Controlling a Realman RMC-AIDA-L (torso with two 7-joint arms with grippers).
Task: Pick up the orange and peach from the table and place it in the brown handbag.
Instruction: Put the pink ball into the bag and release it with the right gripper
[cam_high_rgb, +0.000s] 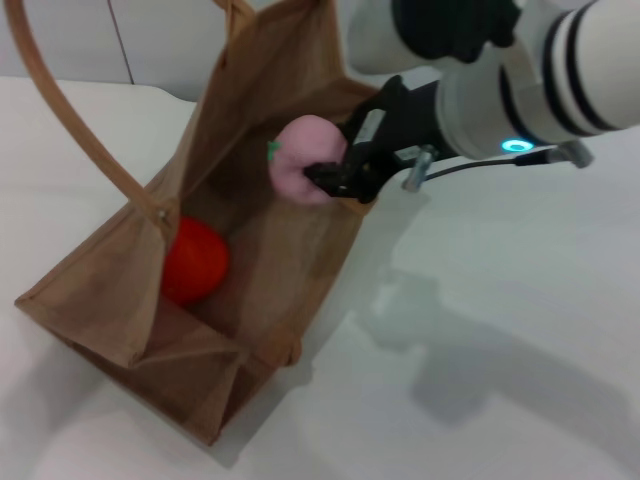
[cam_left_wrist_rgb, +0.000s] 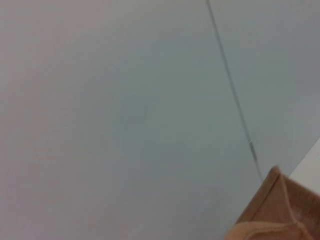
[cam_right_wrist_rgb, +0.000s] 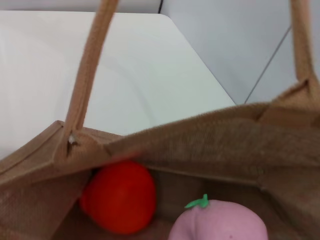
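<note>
The right gripper (cam_high_rgb: 335, 172) clamps the peach (cam_high_rgb: 305, 158) over the brown handbag (cam_high_rgb: 255, 290) mouth; the orange (cam_high_rgb: 193, 260) lies inside. The head and right wrist views show the peach's green leaf (cam_right_wrist_rgb: 197, 203); the left wrist view catches only a handbag corner.

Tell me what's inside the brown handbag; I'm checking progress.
The orange lies inside the brown handbag. The right gripper holds the peach over the opening, not yet dropped. The bag's near wall hides part of the bottom.
</note>
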